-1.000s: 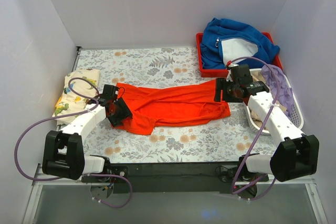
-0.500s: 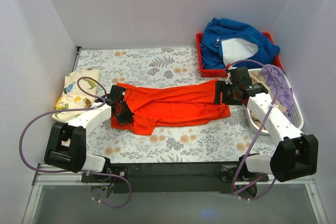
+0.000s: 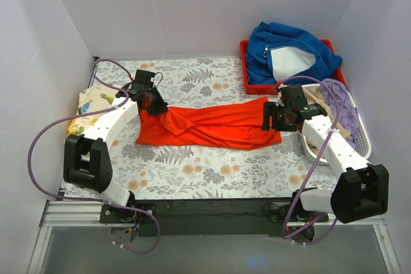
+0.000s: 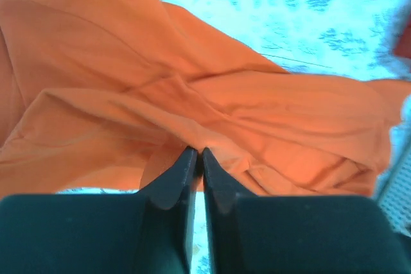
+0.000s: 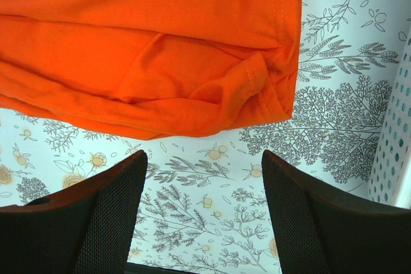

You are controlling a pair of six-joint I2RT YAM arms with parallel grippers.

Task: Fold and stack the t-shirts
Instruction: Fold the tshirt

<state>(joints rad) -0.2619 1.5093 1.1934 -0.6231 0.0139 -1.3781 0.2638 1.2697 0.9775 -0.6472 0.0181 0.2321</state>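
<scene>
White-walled booth, floral-print tablecloth [image 3: 212,178] over the work surface.

Plain orange-red t-shirt [image 3: 205,126] lies mid-table as a long rumpled band running left to right, creased and partly doubled over itself. Its left end is wider and bunches up toward the far-left corner; its right end stops just short of the white perforated plastic basket [image 3: 361,134].

Left gripper [image 4: 194,153]: jaws pressed together with a fold of the orange cloth pinched between the tips, at the shirt's far-left part. Cloth puckers into ridges around the pinch.

Right gripper [image 5: 202,155]: jaws spread wide, nothing in them. It sits over the right end of the shirt; the stitched hem and a small bunched corner show just beyond the fingers, with bare tablecloth between them.

Cream t-shirt with green and yellow dinosaur prints [image 3: 88,106] sits folded at the table's left edge, partly under the left arm.

Thick blue garment with white lining [image 3: 289,49] is heaped in the red tray [image 3: 244,72] at far right. Lilac cloth [image 3: 341,104] is in the basket.
</scene>
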